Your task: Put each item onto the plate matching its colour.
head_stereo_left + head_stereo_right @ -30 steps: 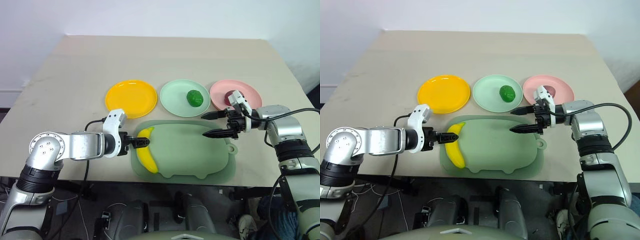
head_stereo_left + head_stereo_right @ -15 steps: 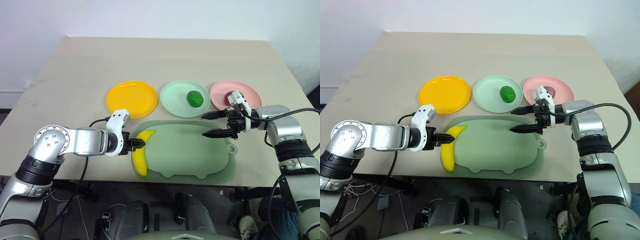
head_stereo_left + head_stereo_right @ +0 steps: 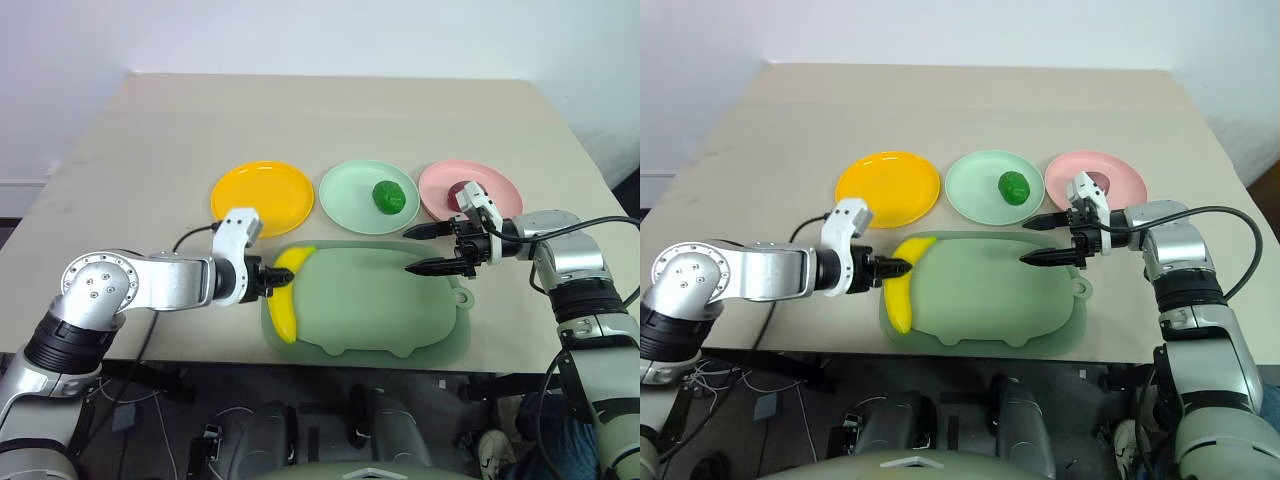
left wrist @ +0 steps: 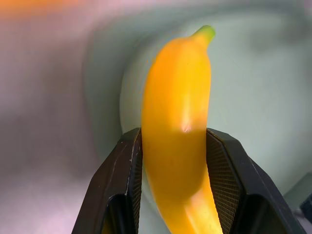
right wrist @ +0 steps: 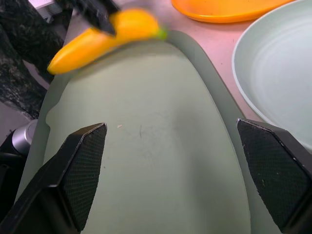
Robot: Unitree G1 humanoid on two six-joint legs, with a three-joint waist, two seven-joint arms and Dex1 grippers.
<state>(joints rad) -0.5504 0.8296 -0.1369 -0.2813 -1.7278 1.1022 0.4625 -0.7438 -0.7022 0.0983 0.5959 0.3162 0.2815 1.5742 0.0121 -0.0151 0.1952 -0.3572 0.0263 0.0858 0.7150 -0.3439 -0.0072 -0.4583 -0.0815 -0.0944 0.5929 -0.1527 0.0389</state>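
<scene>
Yellow banana [image 3: 285, 292] sits pinched between the left gripper's [image 3: 268, 279] black fingers at the lower-left edge of the green pig-shaped board [image 3: 380, 310], just below the yellow-orange plate [image 3: 262, 192]. Right of centre, the right gripper [image 3: 424, 248] hovers over the board, fingers spread wide and holding nothing. The green fruit [image 3: 388, 196] lies on the mint plate [image 3: 350, 195], the red fruit [image 3: 462, 194] on the pink plate [image 3: 500, 188].
</scene>
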